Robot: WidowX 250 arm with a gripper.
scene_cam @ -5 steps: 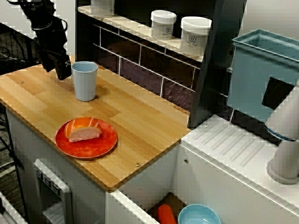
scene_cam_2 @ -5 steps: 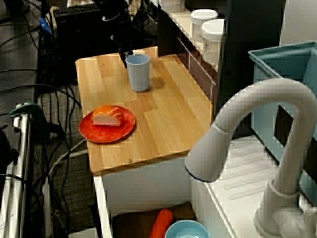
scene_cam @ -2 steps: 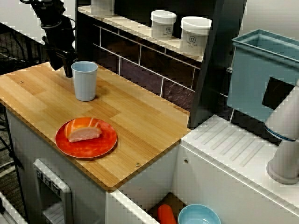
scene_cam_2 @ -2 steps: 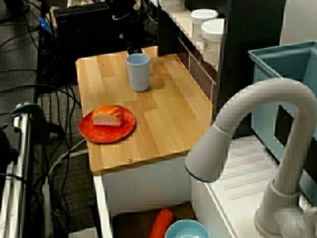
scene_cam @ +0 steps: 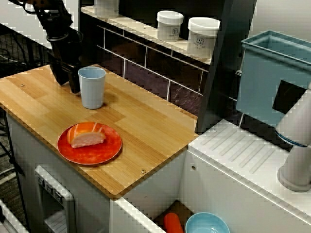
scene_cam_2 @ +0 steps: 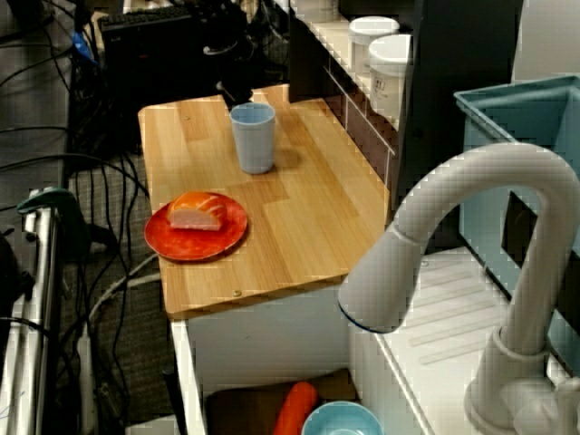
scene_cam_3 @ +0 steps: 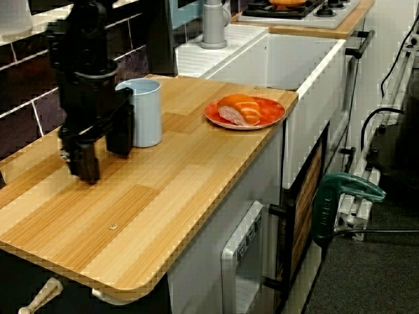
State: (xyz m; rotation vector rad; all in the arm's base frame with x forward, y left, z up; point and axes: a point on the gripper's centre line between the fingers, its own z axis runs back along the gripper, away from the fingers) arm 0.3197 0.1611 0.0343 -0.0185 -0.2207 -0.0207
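Note:
On the wooden counter (scene_cam: 146,131) my black gripper (scene_cam_3: 103,154) stands open, fingers pointing down, nothing between them. One finger (scene_cam_3: 121,134) is right against the side of a light blue cup (scene_cam_3: 145,112); the other finger (scene_cam_3: 85,163) is farther out, low over the wood. In the view over the sink the gripper (scene_cam: 68,80) is just left of the cup (scene_cam: 92,87). In the view past the faucet the gripper (scene_cam_2: 234,93) is behind the cup (scene_cam_2: 254,138). An orange plate (scene_cam: 104,150) with a piece of salmon sushi (scene_cam: 86,135) lies nearer the counter's front edge.
Two white jars (scene_cam: 170,25) (scene_cam: 203,36) stand on the dark tiled shelf behind the counter. A blue bin (scene_cam: 274,73) and a white faucet (scene_cam_2: 453,254) stand to the right. The sink below holds a blue bowl (scene_cam: 206,224) and an orange object (scene_cam: 172,223).
The gripper moved slightly, staying beside the cup. The cup shifted slightly to the right.

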